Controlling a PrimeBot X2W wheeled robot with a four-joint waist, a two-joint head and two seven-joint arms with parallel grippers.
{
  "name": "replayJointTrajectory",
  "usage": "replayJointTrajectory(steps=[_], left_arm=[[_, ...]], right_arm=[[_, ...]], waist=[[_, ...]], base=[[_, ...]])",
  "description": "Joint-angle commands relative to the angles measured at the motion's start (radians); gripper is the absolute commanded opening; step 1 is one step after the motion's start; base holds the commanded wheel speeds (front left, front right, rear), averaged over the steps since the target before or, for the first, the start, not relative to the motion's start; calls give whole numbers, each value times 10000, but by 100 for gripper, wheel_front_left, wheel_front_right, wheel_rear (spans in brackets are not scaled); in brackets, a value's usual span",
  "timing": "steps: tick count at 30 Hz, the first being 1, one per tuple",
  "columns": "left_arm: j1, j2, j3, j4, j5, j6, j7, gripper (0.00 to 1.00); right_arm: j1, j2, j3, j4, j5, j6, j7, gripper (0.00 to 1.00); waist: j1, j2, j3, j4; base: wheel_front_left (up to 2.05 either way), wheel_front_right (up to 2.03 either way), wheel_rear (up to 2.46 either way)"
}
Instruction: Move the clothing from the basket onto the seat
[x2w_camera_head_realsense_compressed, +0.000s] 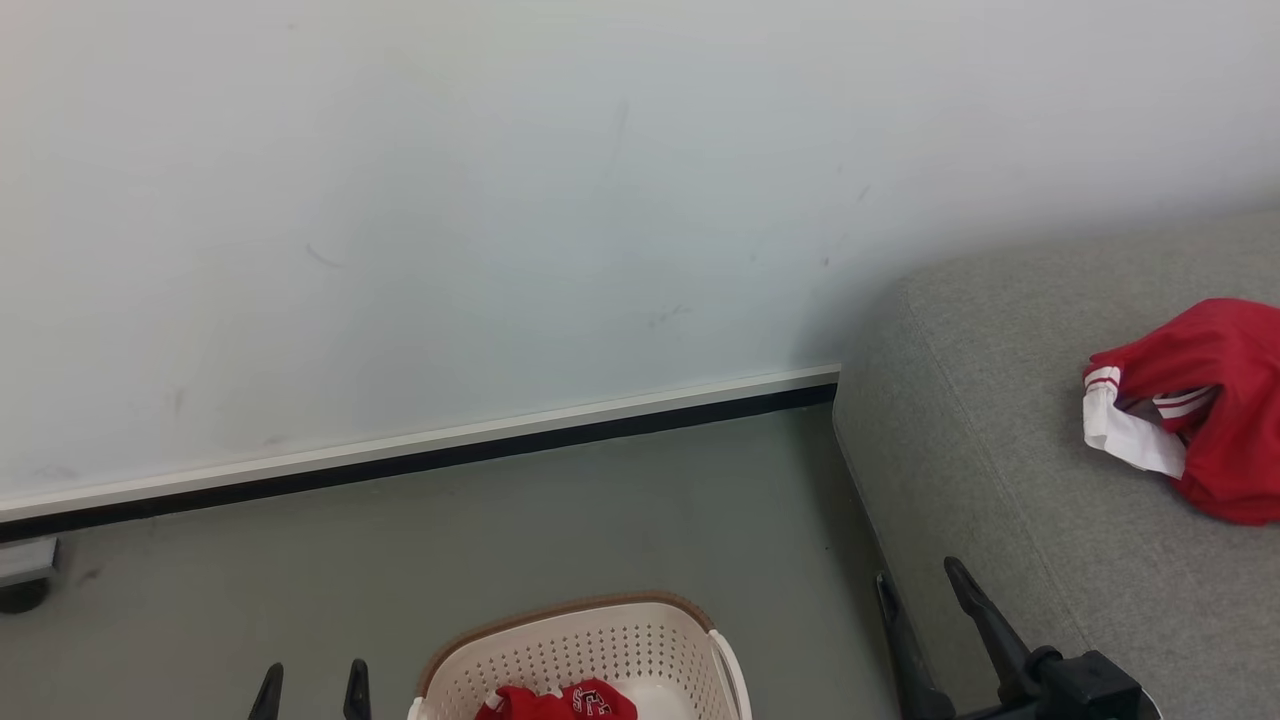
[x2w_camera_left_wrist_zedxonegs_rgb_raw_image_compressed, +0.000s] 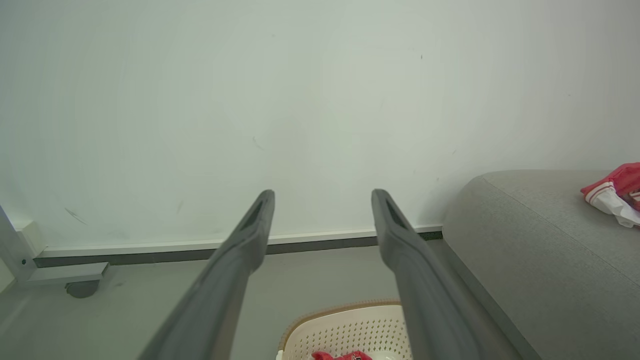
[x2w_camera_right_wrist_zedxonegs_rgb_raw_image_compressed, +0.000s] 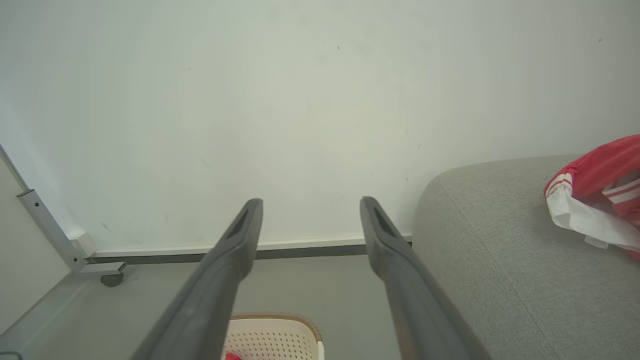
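The cream basket (x2w_camera_head_realsense_compressed: 590, 640) with a brown rim stands on the floor at the bottom middle of the head view, and a red garment with a white letter logo (x2w_camera_head_realsense_compressed: 560, 702) lies inside it. Another red-and-white piece of clothing (x2w_camera_head_realsense_compressed: 1200, 410) rests on the grey seat (x2w_camera_head_realsense_compressed: 1000, 480) at the right. My left gripper (x2w_camera_head_realsense_compressed: 313, 680) is open just left of the basket, holding nothing. My right gripper (x2w_camera_head_realsense_compressed: 918, 585) is open beside the seat's front corner, also holding nothing. The wrist views show the basket (x2w_camera_left_wrist_zedxonegs_rgb_raw_image_compressed: 350, 330) (x2w_camera_right_wrist_zedxonegs_rgb_raw_image_compressed: 275, 337) low between the spread fingers.
A pale wall with a white and black skirting strip (x2w_camera_head_realsense_compressed: 420, 455) closes off the far side. A metal frame foot on a caster (x2w_camera_head_realsense_compressed: 25, 580) stands at the far left by the wall. Grey floor (x2w_camera_head_realsense_compressed: 500, 540) lies between wall, basket and seat.
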Motion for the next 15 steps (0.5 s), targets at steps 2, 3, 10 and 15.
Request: replayJointTrajectory(steps=[2, 3, 10, 15], left_arm=[[164, -18, -10, 74, 162, -72, -42, 100], [166, -23, -17, 85, 157, -55, -42, 100], [253, -38, -97, 131, 171, -55, -42, 100], [225, -41, -158, 226, 206, -124, -42, 100]], right_arm=[[85, -19, 20, 3, 28, 4, -17, 100], [83, -25, 28, 5, 30, 4, -17, 100], [125, -60, 61, 34, 38, 4, -17, 100], [62, -62, 106, 17, 59, 4, -17, 100]], waist=[[0, 0, -12, 12], [0, 0, -18, 17], [0, 0, -90, 41], [0, 0, -74, 1]], base=[[0, 0, 0], [0, 0, 0], [0, 0, 0], [0, 0, 0]])
